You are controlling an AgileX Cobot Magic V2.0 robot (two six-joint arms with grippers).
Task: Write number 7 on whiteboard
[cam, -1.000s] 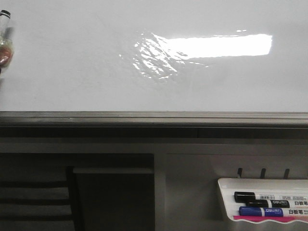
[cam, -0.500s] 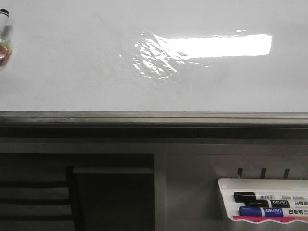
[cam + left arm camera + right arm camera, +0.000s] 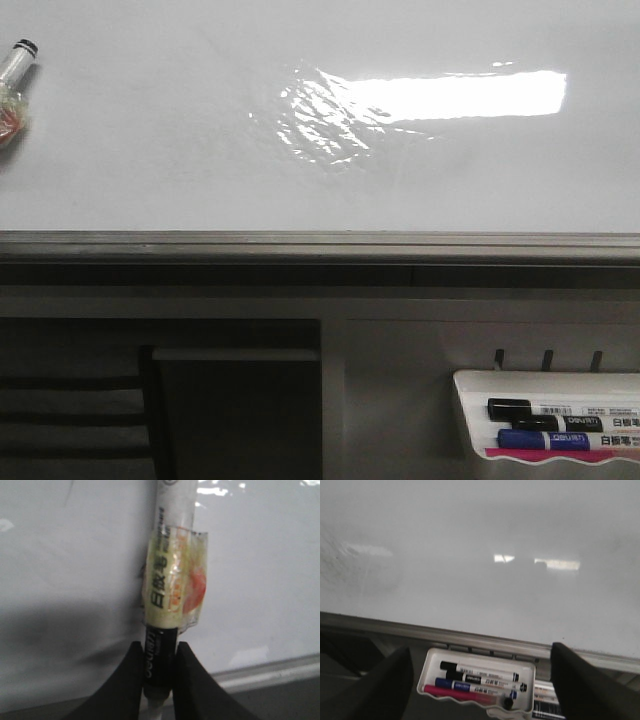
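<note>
The whiteboard [image 3: 200,150] fills the upper front view, glossy white with a bright rectangular reflection and a grey bottom rail [image 3: 320,245]. No number 7 stroke shows on it in any view. My left gripper [image 3: 160,677] is shut on a marker [image 3: 170,580] with a black band, a white barrel and yellowish tape with an orange patch. The marker points at the board [image 3: 65,570]. In the front view only the marker's rear end [image 3: 17,68] and part of its taped barrel show at the far left edge, tilted. My right gripper [image 3: 480,690] is open and empty, low before the board [image 3: 470,555].
A small white marker tray [image 3: 465,400] hangs below the rail at lower right, holding two black markers [image 3: 540,410], a blue marker [image 3: 545,439] and a red one. The tray [image 3: 432,657] lies between the right fingers in that wrist view. A dark shelf opening [image 3: 230,400] is at lower left.
In the front view the held marker's end at the left edge has tilted and shifted slightly right and down. The board and tray are unchanged.
</note>
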